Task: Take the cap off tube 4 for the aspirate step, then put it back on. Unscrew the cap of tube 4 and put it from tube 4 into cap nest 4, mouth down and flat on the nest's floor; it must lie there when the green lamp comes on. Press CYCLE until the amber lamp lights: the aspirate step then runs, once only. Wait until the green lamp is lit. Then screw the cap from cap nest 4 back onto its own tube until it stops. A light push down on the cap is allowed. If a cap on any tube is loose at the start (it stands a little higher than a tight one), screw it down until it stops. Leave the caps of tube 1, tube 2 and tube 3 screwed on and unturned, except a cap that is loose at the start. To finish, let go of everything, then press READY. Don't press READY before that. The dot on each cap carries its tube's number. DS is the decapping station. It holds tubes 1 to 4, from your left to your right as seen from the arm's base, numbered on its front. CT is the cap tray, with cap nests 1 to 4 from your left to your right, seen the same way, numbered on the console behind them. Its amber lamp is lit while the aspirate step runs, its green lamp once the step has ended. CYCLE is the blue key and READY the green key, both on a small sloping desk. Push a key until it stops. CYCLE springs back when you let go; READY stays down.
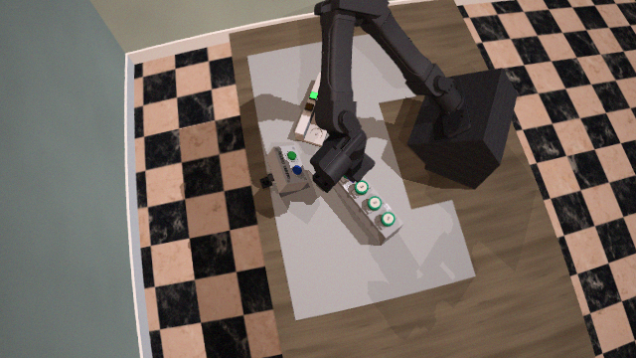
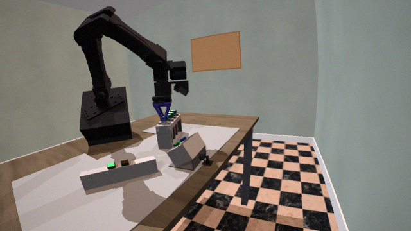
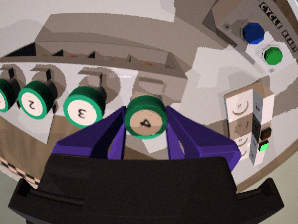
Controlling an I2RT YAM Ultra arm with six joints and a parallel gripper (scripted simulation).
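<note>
One end effector [image 3: 145,137] clenches the cap of tube 4 [image 3: 145,117] (green lamp [image 2: 111,165] lit) at the decapping station [image 2: 164,136]

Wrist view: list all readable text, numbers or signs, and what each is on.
"4": on the dot of the green cap that the gripper is shut on.
"3": on the next cap to its left in the picture.
"2": on the cap after that, faint.
"CYCLE": on the strip beside the blue key on the key desk; the rest of that strip is too blurred.
Marks on the cap tray: unreadable.
</note>
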